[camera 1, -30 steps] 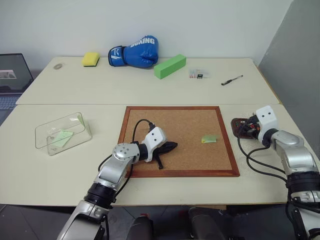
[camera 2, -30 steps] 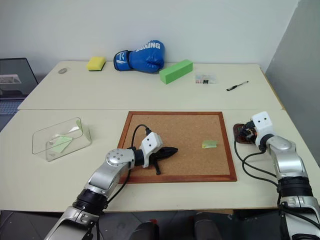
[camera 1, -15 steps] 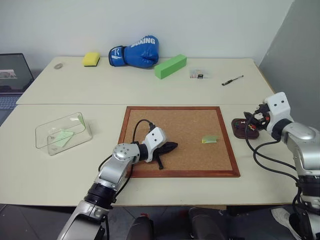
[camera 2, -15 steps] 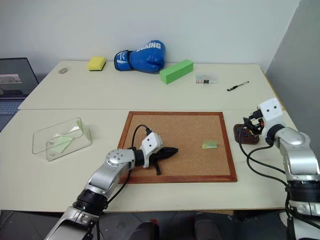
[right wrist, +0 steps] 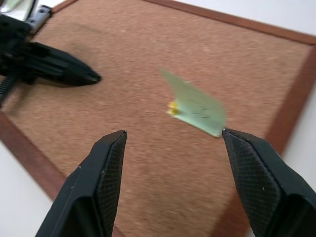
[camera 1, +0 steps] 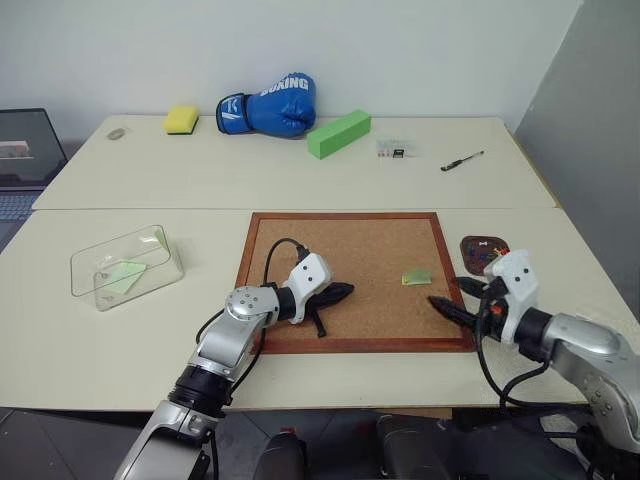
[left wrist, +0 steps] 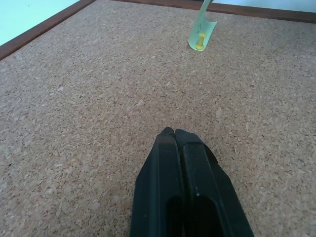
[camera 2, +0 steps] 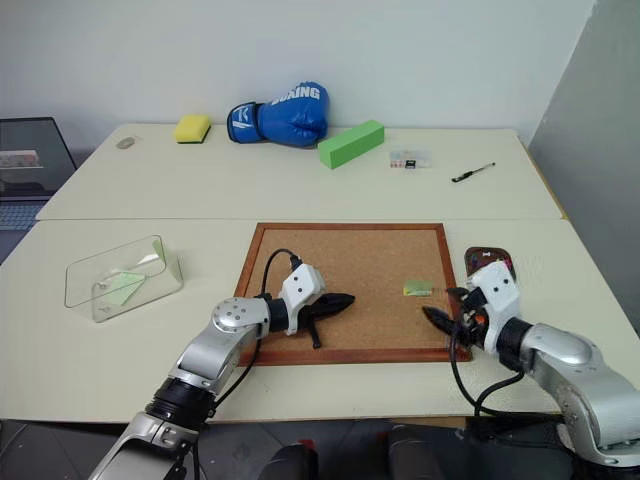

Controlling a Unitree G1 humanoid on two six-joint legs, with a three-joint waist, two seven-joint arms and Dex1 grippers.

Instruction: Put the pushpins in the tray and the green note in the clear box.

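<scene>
The right claw point(camera 1: 452, 297), spread wide and empty, should pinch only the tiny yellow pushpin point(right wrist: 172, 106) holding the pale green paper note point(camera 1: 417, 276); left claw point(camera 1: 345, 292) rests clenched.

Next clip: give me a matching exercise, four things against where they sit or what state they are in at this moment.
Things:
1. left gripper
2. right gripper
3. pinned note
4. tray

Places or states:
A. jaws open, at the corkboard's right edge, aimed at the pinned slip
B. on the table just right of the corkboard, pushpins inside
C. jaws shut, tips over the cork
D. on the cork near its right side, held by a yellow pin

Pairs: 1-C, 2-A, 3-D, 4-B
</scene>
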